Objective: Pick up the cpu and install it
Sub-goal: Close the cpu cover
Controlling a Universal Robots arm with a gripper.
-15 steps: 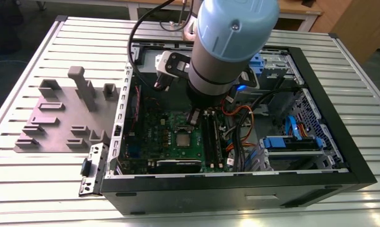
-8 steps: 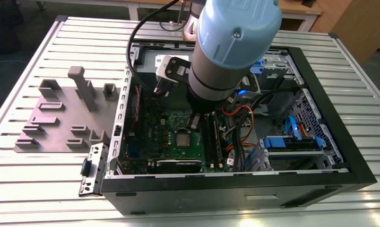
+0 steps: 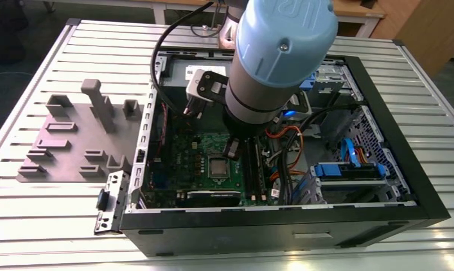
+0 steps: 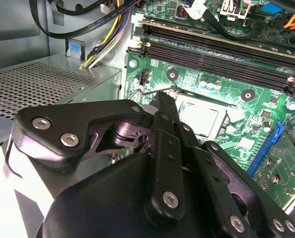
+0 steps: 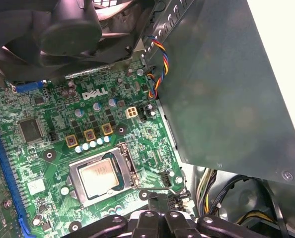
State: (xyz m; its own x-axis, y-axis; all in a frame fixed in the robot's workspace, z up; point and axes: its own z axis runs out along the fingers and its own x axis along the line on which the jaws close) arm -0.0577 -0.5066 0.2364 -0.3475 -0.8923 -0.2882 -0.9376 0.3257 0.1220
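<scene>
Slatted metal tabletop (image 3: 53, 45) below, the open computer case (image 3: 287, 226) lying on it, and we go straight to the cpu (image 5: 100, 177). It sits inside the socket frame (image 5: 126, 166) of the green board (image 5: 152, 144), silver top up and level as far as we can judge. Whether the frame is latched over it, we cannot tell.

Just beside the socket hangs the gripper (image 5: 157, 197). Its fingers (image 4: 163, 106) are drawn together with nothing between them, the tips close to the frame's edge. Touching or just clear, we cannot say.

Now the dangers, as we read them. If the chip is slightly askew, any push from those tips could tilt it on its contacts. A sideways slip would scrape the fingers across the frame or the small parts around it. The memory slots (image 4: 212, 49) lie near, and the orange cables (image 3: 283, 138) run close to the arm (image 3: 283, 51), so a wide swing could catch them.

In the first wrist view we get the chip's whole top, with the frame on all four sides. In the second wrist view the gripper's body covers part of that frame, but the slots stand out clearly. The exterior view gives us the whole case and the grey fixture tray (image 3: 76, 141) beside it, on the exterior view's left.
</scene>
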